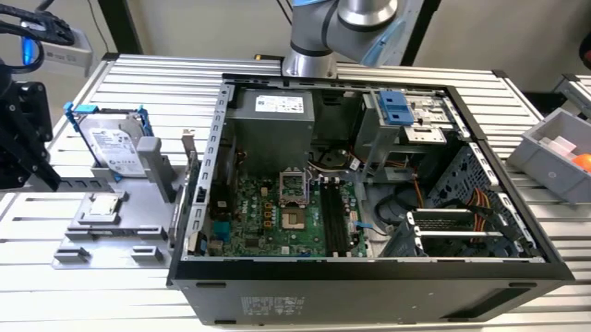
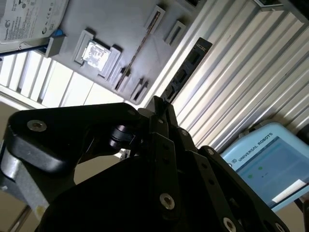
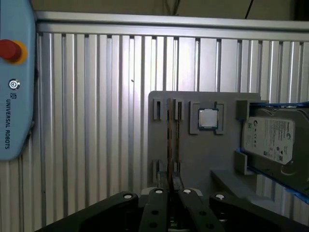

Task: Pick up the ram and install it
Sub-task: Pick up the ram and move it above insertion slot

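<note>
Now gripper [image 3: 172, 191] holds ram [image 3: 169, 140], above gray fixture [image 3: 203, 159].

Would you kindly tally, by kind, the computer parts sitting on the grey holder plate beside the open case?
Hard drive: 1
Processor chip: 1
Ram stick: 1
Total: 3

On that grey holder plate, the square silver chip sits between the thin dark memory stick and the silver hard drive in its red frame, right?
Nearly. The frame around the silver hard drive is blue, not red, as the first wrist view shows. The square silver chip does sit between the thin dark memory stick and that drive on the grey holder plate.
</note>
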`<state>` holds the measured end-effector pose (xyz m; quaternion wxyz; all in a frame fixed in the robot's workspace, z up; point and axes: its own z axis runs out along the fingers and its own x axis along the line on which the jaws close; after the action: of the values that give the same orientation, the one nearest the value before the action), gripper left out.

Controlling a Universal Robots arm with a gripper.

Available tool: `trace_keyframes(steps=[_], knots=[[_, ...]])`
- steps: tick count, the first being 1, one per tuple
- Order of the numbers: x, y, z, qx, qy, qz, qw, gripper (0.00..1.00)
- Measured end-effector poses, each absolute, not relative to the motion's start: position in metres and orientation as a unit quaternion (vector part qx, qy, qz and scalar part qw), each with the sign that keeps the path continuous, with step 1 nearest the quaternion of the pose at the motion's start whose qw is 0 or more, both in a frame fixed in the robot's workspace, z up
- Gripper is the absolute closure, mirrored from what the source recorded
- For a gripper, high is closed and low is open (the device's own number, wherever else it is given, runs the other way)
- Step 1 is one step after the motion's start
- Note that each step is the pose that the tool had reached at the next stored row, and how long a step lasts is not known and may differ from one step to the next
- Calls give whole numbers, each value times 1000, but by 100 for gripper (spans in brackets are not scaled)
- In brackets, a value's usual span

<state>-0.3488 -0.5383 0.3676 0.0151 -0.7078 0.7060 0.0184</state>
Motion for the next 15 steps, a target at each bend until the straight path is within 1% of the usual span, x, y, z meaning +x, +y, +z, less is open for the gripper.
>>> trace_keyframes(steps=[15], knots=[[-349, -538, 381, -708, 706, 18, 15, 100]])
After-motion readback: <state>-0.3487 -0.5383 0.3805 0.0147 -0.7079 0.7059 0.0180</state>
